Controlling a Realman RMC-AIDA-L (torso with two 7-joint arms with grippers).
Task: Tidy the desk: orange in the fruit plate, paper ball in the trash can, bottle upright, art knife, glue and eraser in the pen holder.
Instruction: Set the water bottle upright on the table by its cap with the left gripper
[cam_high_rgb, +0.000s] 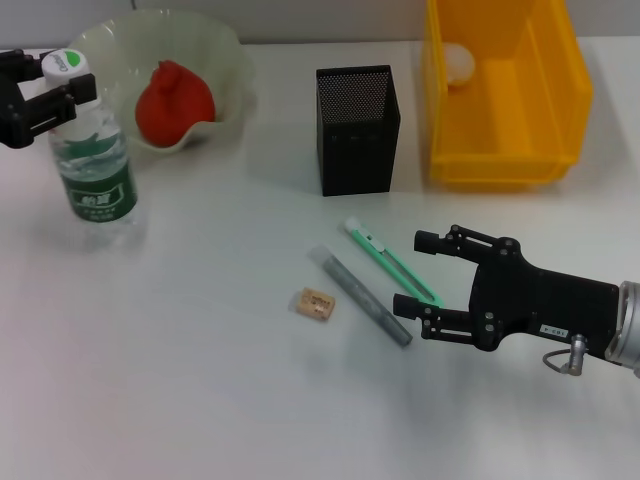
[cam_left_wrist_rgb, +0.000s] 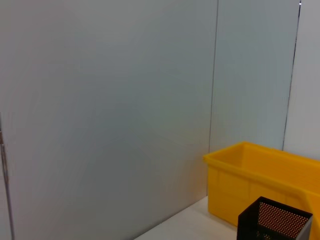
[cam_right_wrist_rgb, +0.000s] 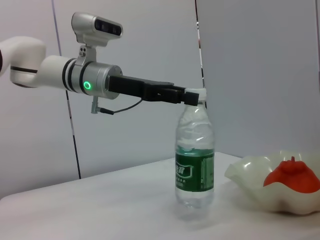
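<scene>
The right gripper (cam_high_rgb: 428, 285), fingers spread apart, is hovering beside the slim green art knife (cam_high_rgb: 392, 263), straddling its diagonal axis.

My white desk (cam_high_rgb: 200, 380) carries everything here. At my far left the bottle (cam_high_rgb: 92, 160) stands upright, with the fruit plate (cam_high_rgb: 225, 60) just behind it. The black mesh pen holder (cam_high_rgb: 358, 130) sits mid-desk, the yellow trash can (cam_high_rgb: 505, 150) just beside it to my right. Nearer me lie the green art knife (cam_high_rgb: 385, 258), the grey glue stick (cam_high_rgb: 358, 296) alongside it, and the small eraser (cam_high_rgb: 315, 303) near the glue
</scene>
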